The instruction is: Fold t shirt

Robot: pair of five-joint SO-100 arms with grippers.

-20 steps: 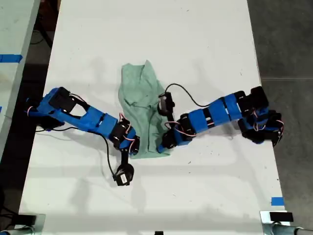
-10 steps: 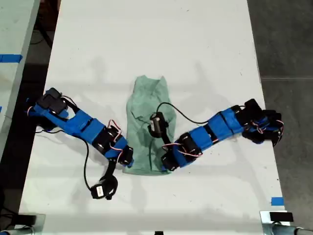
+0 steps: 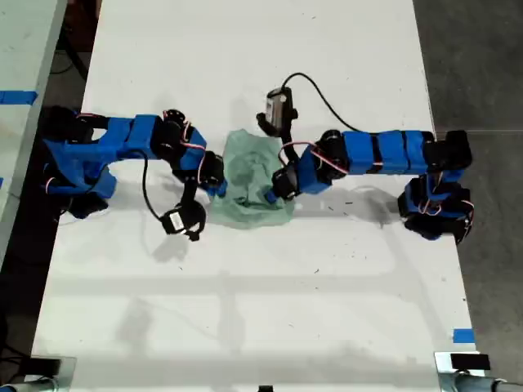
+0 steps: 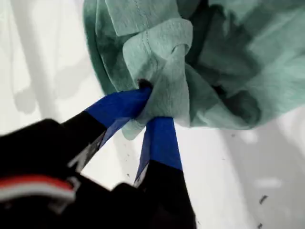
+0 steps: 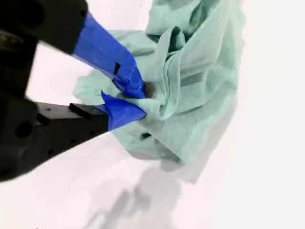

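The pale mint-green t shirt (image 3: 252,175) lies bunched in a short, wrinkled heap at the middle of the white table. Two blue arms reach in from the exterior view's left and right and meet the cloth on opposite sides. I cannot tell from the wrist views which arm is first and which is second. My first gripper (image 4: 145,112) is shut on a gathered fold of the t shirt (image 4: 228,62), its blue-taped fingers pinching the hem. My second gripper (image 5: 138,102) is shut on another bunched edge of the t shirt (image 5: 195,81).
The white table (image 3: 245,310) is long, with its edges at the exterior view's left and right. A black wrist camera (image 3: 181,222) is mounted on a bracket beside one arm, and another (image 3: 278,109) stands above the other arm. A second table (image 3: 20,73) stands at the exterior view's left.
Both arms swung toward the exterior view's top, carrying the shirt's lower edge up over the rest. The cloth went from a long strip to a short bunched heap.
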